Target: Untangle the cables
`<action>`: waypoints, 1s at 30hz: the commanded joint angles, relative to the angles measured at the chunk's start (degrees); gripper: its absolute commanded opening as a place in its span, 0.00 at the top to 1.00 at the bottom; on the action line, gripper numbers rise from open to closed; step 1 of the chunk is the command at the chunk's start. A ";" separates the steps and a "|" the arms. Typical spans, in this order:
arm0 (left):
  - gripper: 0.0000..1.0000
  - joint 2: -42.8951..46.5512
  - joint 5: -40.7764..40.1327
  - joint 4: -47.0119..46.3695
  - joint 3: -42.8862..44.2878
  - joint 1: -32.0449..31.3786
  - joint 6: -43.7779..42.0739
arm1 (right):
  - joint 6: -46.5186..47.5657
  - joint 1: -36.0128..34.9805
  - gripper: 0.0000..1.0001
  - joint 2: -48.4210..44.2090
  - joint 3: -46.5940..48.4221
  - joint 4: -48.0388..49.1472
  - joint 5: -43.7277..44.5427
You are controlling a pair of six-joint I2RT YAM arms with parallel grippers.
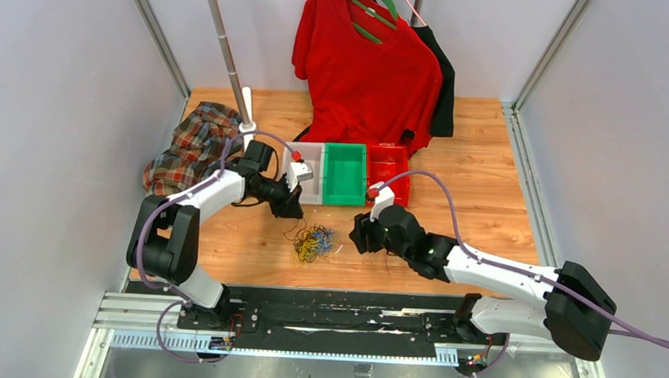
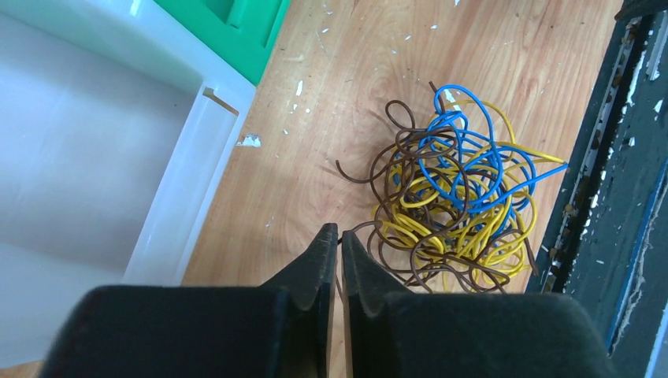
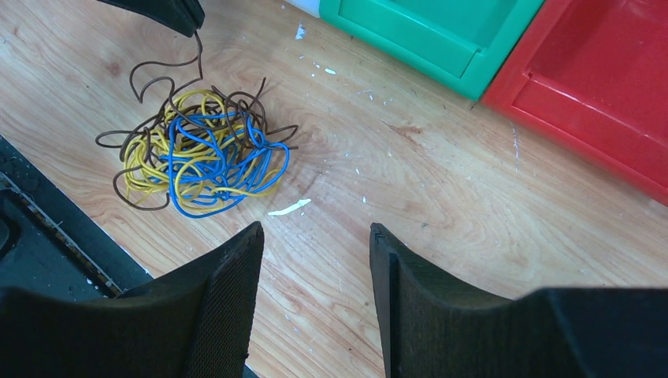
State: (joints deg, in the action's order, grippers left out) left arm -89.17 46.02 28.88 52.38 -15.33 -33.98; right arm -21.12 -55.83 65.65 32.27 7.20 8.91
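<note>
The cables point(image 1: 312, 243) lie in one tangled pile of brown, yellow and blue wire on the wooden table near the front rail. The pile also shows in the left wrist view point(image 2: 457, 197) and in the right wrist view point(image 3: 201, 153). My left gripper point(image 1: 290, 206) hangs just behind and left of the pile. In its own view the left gripper point(image 2: 339, 230) is shut on a brown cable strand point(image 2: 364, 226) that runs back into the tangle. My right gripper point(image 1: 359, 236) is open and empty to the right of the pile, over bare wood in its own view point(image 3: 315, 230).
A white bin point(image 1: 311, 191), a green bin point(image 1: 344, 174) and a red bin point(image 1: 388, 170) stand in a row behind the pile. A plaid cloth point(image 1: 190, 146) lies at the back left by a pole point(image 1: 227, 51). A red shirt point(image 1: 365, 64) hangs behind. The black rail point(image 1: 327, 311) borders the front.
</note>
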 commanded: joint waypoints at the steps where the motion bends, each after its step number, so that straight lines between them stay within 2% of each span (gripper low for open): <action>1: 0.92 2.74 -0.03 1.88 0.28 -0.66 0.36 | 0.70 -0.68 0.48 -1.34 2.57 -0.46 -0.87; 8: 0.87 9.75 -2.29 4.85 -1.52 -0.74 -4.03 | 1.53 -0.70 0.45 -1.32 4.54 -0.96 -1.24; 12: 0.58 5.58 -4.24 4.90 -1.57 -0.70 -5.54 | 1.36 -0.77 0.43 -1.96 4.67 -1.34 -1.37; 14: 0.47 2.74 -4.68 4.95 -1.06 -0.78 -5.95 | 1.42 -0.94 0.42 -2.45 4.62 -1.71 -1.24; 17: 0.38 -0.49 -4.80 4.78 0.21 -0.76 -5.11 | 1.29 -1.11 0.42 -3.17 4.42 -1.99 -0.92; 23: 0.36 -1.91 -4.07 1.96 0.68 -0.73 -3.80 | 0.99 -1.42 0.41 -2.83 4.51 -1.82 -1.38; 30: 0.40 -4.37 0.06 6.15 2.65 -0.75 -7.57 | 0.68 -1.65 0.42 -1.89 4.68 -1.49 -2.44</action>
State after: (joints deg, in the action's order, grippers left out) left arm -91.77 42.52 32.67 52.66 -15.62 -38.83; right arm -20.36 -56.23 63.40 35.55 5.67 7.44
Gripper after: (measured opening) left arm 0.621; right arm 0.584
